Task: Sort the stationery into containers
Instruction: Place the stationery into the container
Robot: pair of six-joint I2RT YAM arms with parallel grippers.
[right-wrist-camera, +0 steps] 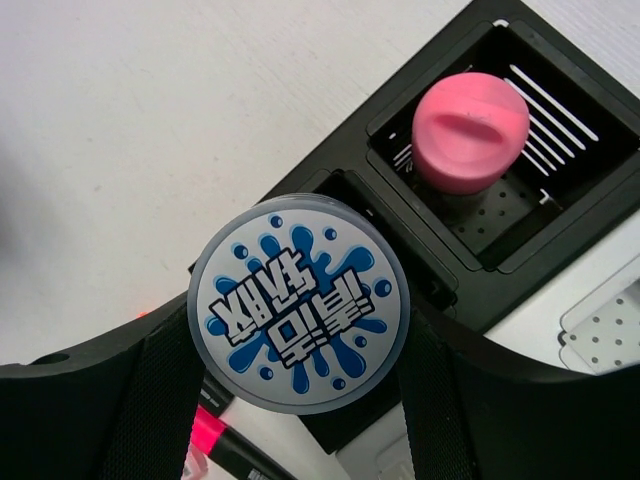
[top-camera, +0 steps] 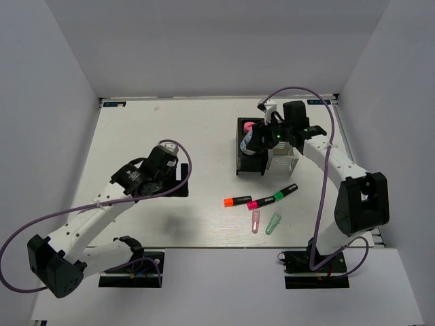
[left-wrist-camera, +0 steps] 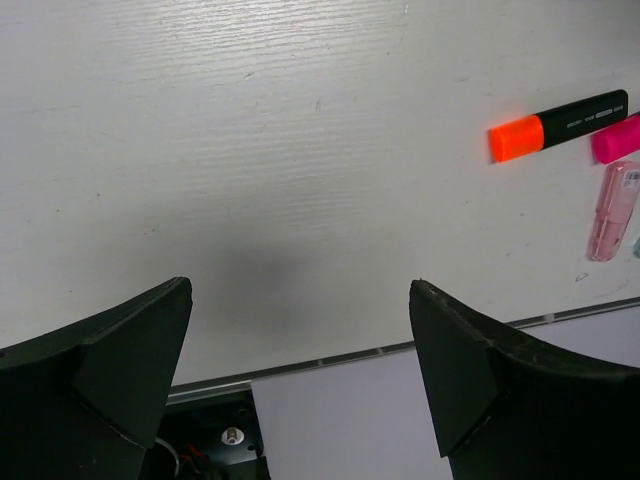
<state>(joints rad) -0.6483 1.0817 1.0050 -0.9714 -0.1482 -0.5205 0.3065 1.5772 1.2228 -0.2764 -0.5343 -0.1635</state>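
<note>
**While the left gripper hangs spread over the table, the right gripper pinches the round tub above the organiser**

As the top camera shows it, the right arm reaches over the block of mesh compartments. Its gripper is above the two black ones on the block's left side, and the silver-white pair sits to their right. A pink-topped item stands in the far black compartment. Just near of the block lie three black markers in a loose row: the orange-capped marker, the pink-capped marker and the green-capped marker. Nearer still, the pink capsule and the green capsule lie side by side. The left arm is well apart, to the left, above the table.

In the left wrist view, the two fingers stand wide apart with nothing between them. The orange-capped marker, the tip of the pink cap and the pink capsule show at the right edge.

In the right wrist view, the fingers press on both sides of the round tub, whose label has a blue splash on white. It hangs over the rim of the nearer black compartment. The pink-topped item stands in the black compartment next to it.
</note>
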